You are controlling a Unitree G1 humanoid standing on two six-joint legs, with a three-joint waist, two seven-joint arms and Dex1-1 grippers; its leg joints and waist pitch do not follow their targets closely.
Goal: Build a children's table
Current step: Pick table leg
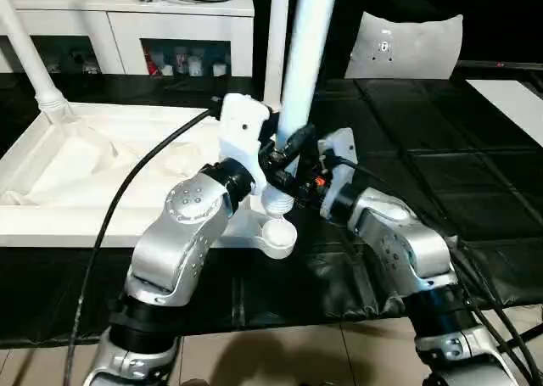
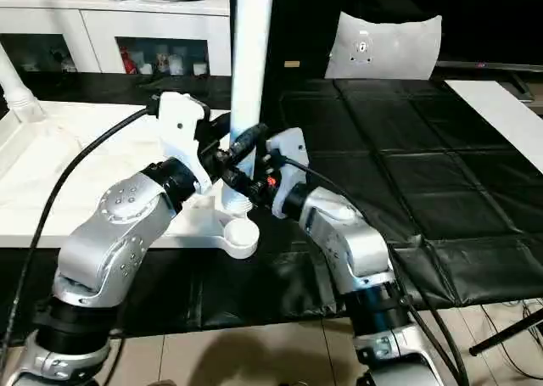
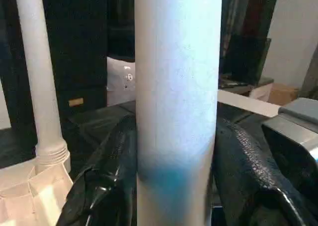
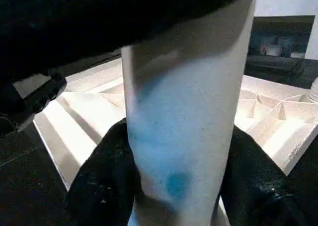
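Note:
The children's table top (image 1: 93, 161) lies upside down on the black mat, ribbed underside up. One white leg (image 1: 30, 59) stands in each of its two far corner sockets. A third leg (image 1: 307, 55) is held upright, its lower end (image 1: 278, 203) just above the near right corner socket (image 1: 280, 237). My left gripper (image 1: 287, 146) is shut on this leg, its black fingers (image 3: 107, 181) pressed against both sides. My right gripper (image 1: 293, 182) grips the same leg slightly lower, with its fingers (image 4: 104, 186) hugging the tube.
White cabinets with glass doors (image 1: 170, 30) line the back. A grey-white panel with small holes (image 1: 407, 42) leans at the back right, and a flat white board (image 1: 509, 97) lies at the far right. The black mat (image 1: 441, 174) ends at tiled floor near me.

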